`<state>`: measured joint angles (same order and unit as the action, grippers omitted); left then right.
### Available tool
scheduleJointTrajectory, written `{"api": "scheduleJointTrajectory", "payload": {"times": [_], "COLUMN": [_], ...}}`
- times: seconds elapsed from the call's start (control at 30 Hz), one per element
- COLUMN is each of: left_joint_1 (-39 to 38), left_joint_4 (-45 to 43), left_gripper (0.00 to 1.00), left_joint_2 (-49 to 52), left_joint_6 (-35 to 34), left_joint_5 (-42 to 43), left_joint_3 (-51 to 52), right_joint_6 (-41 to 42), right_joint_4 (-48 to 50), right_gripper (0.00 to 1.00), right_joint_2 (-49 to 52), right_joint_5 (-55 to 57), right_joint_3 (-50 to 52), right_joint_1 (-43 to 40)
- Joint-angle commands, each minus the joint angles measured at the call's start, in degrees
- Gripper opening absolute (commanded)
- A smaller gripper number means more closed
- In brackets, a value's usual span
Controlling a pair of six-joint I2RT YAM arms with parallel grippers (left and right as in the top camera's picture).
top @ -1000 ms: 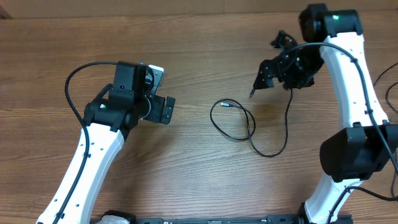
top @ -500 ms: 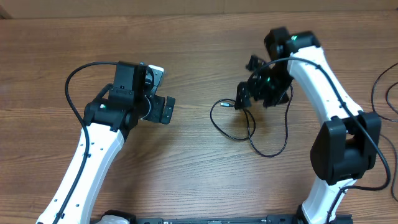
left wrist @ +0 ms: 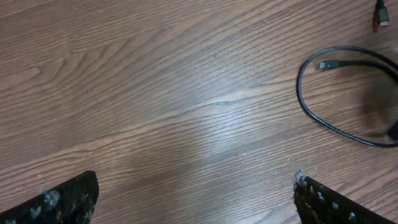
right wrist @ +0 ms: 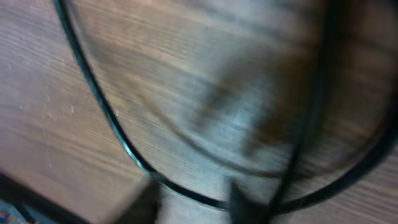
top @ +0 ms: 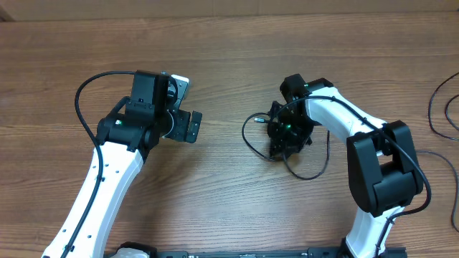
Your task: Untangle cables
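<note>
The right gripper (top: 281, 142) is hovering low over the thin black looped cable (top: 244, 133) lying right of centre on the brown wooden desk (top: 215, 57), its jaws too blurred to judge; it should be pinching a single strand and lifting slowly; the left gripper (left wrist: 196, 199) is hanging wide open, well apart at left.

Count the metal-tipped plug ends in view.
2. One plug end lies inside the cable loop at mid-table; a second plug end shows at the top right edge of the left wrist view. More may be hidden beneath the right arm.
</note>
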<state>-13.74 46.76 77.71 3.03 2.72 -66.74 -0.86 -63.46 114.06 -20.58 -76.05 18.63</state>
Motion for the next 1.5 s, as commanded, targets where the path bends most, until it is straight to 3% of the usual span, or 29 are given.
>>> {"api": "scheduleJointTrajectory", "payload": {"times": [0.0, 0.23, 0.5, 0.67, 0.8, 1.03, 1.47], "left_joint_1": [0.22, 0.22, 0.22, 0.22, 0.22, 0.22, 0.22], "left_joint_4": [-0.09, -0.07, -0.09, -0.07, -0.09, -0.09, -0.09], "left_gripper": [1.0, 1.0, 0.99, 1.0, 1.0, 1.0, 1.0], "left_joint_2": [0.17, 0.17, 0.17, 0.17, 0.17, 0.17, 0.17], "left_joint_6": [0.68, 0.68, 0.68, 0.68, 0.68, 0.68, 0.68], "left_joint_5": [-0.2, -0.2, -0.2, -0.2, -0.2, -0.2, -0.2], "left_joint_3": [-0.5, -0.5, -0.5, -0.5, -0.5, -0.5, -0.5], "right_joint_6": [5.09, 5.55, 5.62, 5.57, 5.57, 5.6, 5.6], "right_joint_4": [1.57, -5.11, -17.33, -15.8, -8.57, 1.2, 11.65], "right_gripper": [0.04, 0.04, 0.04, 0.04, 0.04, 0.04, 0.04], "right_joint_2": [-0.02, -1.99, -5.2, -5.2, -5.2, -5.16, -1.99], "right_joint_5": [-0.04, 0.63, 8.02, 8.24, 17.0, 27.98, 28.28], "right_joint_3": [-0.09, -8.85, -40.44, -59.04, -73.11, -77.24, -76.96], "right_joint_1": [0.0, -0.07, -0.07, -0.74, -3.13, -9.68, -29.14]}}
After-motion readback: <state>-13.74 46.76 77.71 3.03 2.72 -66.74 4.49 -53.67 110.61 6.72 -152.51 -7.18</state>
